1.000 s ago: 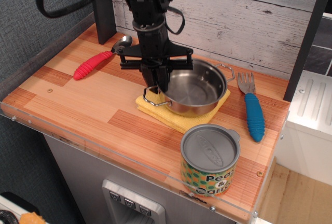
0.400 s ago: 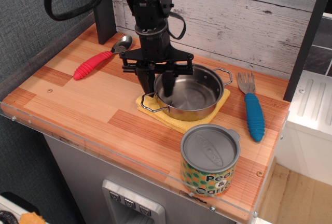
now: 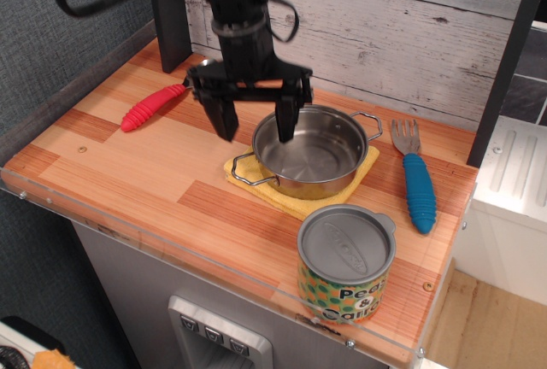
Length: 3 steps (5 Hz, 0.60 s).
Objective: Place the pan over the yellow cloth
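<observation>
The pan (image 3: 309, 150), a small shiny steel pot with two wire loop handles, rests upright on the yellow cloth (image 3: 295, 199), which lies folded on the wooden counter and shows around the pan's front and right. My black gripper (image 3: 254, 121) hangs above the pan's left rim with its jaws spread wide. One finger is outside the pan on the left, the other is over the pan's inside. It holds nothing.
A red-handled spoon (image 3: 155, 105) lies at the back left. A blue-handled fork (image 3: 417, 183) lies right of the pan. A lidded patterned can (image 3: 345, 263) stands at the front right near the counter edge (image 3: 214, 277). A plank wall stands behind.
The gripper let go of the pan's left rim, opened wide and rose. The pan settled flat on the cloth.
</observation>
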{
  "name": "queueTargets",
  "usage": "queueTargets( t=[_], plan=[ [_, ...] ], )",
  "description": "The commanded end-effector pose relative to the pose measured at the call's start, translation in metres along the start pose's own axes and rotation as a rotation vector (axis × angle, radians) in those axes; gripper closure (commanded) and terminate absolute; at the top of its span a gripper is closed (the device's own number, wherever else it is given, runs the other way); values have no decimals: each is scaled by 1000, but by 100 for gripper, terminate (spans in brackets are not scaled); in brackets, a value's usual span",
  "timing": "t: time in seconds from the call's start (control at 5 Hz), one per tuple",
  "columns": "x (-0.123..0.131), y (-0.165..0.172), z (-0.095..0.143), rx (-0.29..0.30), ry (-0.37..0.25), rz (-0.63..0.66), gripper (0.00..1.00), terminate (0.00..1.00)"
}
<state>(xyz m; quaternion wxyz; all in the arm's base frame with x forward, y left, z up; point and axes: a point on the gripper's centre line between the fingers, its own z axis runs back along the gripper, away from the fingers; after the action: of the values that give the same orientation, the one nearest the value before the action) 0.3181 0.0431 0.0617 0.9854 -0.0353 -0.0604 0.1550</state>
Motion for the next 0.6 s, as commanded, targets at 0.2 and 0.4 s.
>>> queueTargets(
  t=[0.2,0.4],
  plan=[
    [-1,15,62,47,-91,-93,0,0],
    [-18,19,78,91,-102,-127,0,0]
  ],
)
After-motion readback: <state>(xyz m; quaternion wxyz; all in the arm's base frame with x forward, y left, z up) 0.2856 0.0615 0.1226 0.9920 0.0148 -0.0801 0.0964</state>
